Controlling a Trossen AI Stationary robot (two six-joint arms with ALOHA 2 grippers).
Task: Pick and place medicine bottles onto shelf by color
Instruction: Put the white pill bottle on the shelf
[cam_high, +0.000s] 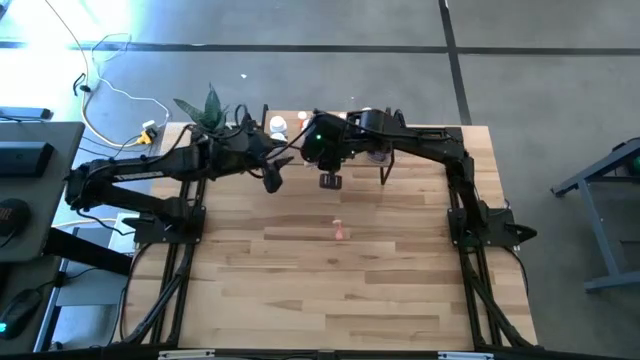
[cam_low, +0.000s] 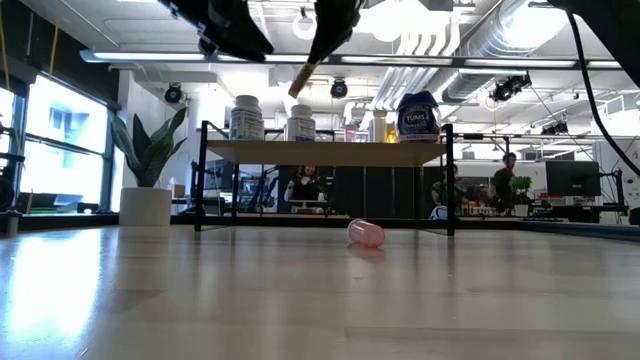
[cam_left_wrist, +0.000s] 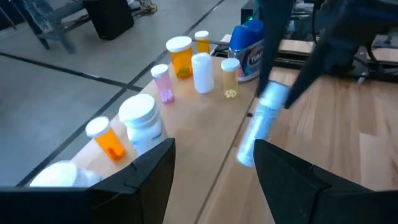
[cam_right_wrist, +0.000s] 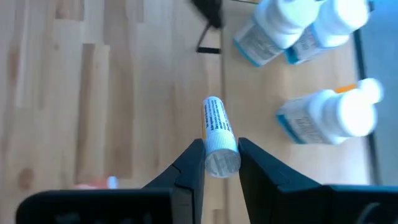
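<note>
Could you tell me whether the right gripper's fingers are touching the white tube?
Touching: in the right wrist view both fingers of the right gripper press against the white tube near its cap.

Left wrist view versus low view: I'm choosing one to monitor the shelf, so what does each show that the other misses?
Only the left wrist view shows the orange vials on the shelf and the open left gripper. Only the low view shows the pink bottle lying on the table and the shelf's legs. Both show the blue-capped bottle and the right gripper's held white tube.

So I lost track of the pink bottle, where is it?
The pink bottle lies on its side on the table, in front of the shelf, apart from both arms.
</note>
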